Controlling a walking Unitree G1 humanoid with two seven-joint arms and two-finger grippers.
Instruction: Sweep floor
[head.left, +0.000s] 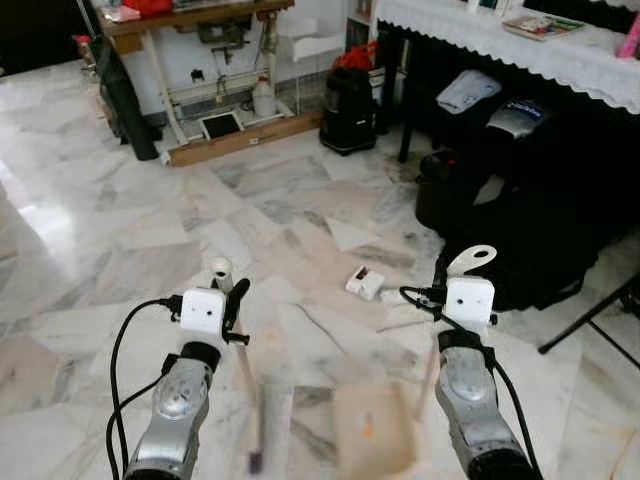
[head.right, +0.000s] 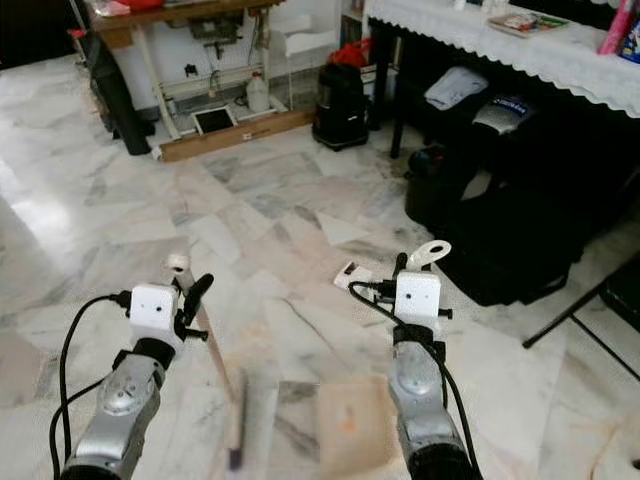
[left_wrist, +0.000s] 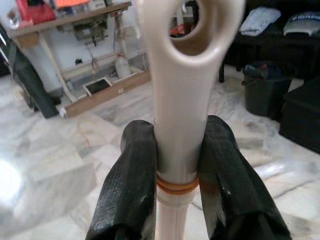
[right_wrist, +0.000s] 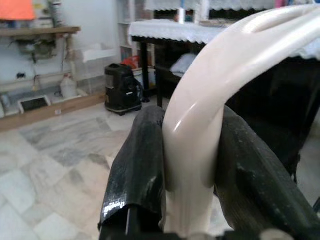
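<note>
Left end effector (head.left: 232, 308) clamps the broom handle (left_wrist: 182, 100); right end effector (head.left: 447, 283) clamps the dustpan handle (right_wrist: 210, 100). The white scrap (head.left: 365, 282) at 12 o'clock may skid away under a hasty sweep.

Broom handle (left_wrist: 181, 100): cream plastic with a hanging loop at its top end and an orange band below the grip zone, clamped between two black fingers (left_wrist: 129, 185). The shaft runs down to a blurred brush head (head.left: 262, 420) over the marble floor (head.left: 120, 240)

Dustpan handle (right_wrist: 210, 100): cream, curved, looped at the top. The tan pan (head.left: 372, 428) sits low by the floor
</note>
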